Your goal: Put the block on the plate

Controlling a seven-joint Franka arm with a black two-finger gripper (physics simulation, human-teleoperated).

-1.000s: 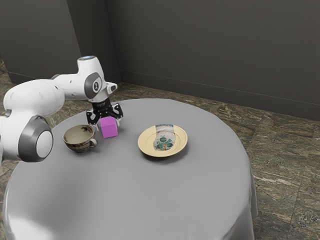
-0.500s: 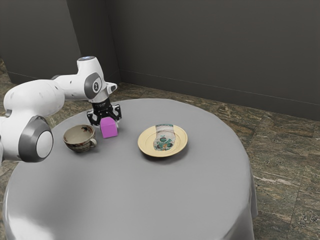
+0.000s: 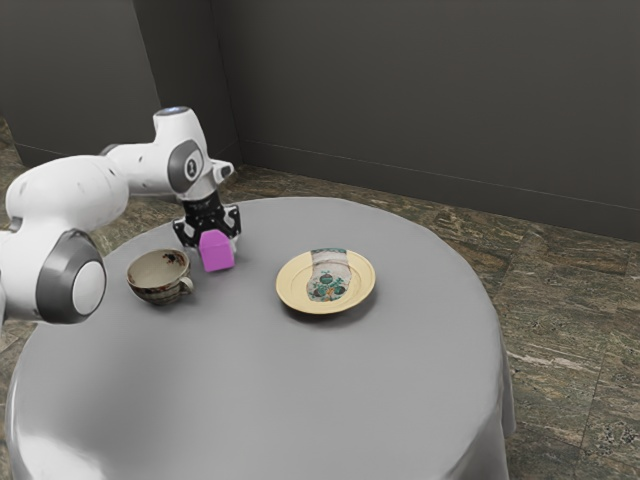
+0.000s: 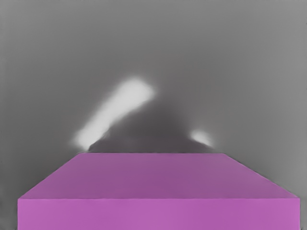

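Block [image 3: 217, 252]: held between the fingers, close by the cup [image 3: 153, 292] and well apart from the plate [image 3: 291, 292]; not on the plate.
Fingers [image 3: 236, 238]: clamped on the block from two opposite sides. This hold probably serves to leave the underside free for a flat set-down.
Block clearance: judged slight; the block appears just off the surface [image 3: 270, 380], consistent with the start of a lift.
Arm [image 3: 75, 190]: reaches past the cup, with the hand above the block and pointing down. This posture suits a straight vertical lift.
Plate: face up on the surface, its open middle ready to receive the block. Release is best made over the middle, since contact with the raised rim could tilt the block.
Cup: upright, handle toward the block. It plays no part in the task; raise the block before moving sideways, to avoid catching the handle.
Exterior view: gives the transfer layout, with the cup on one side of the block and the plate on the other, and the grip from the side.
Wrist view: gives the block's flat top and one side face at close range, plus a dark shadow [image 4: 151, 136] beyond it, flanked by patches of light [image 4: 117, 108] that the exterior view does not resolve.
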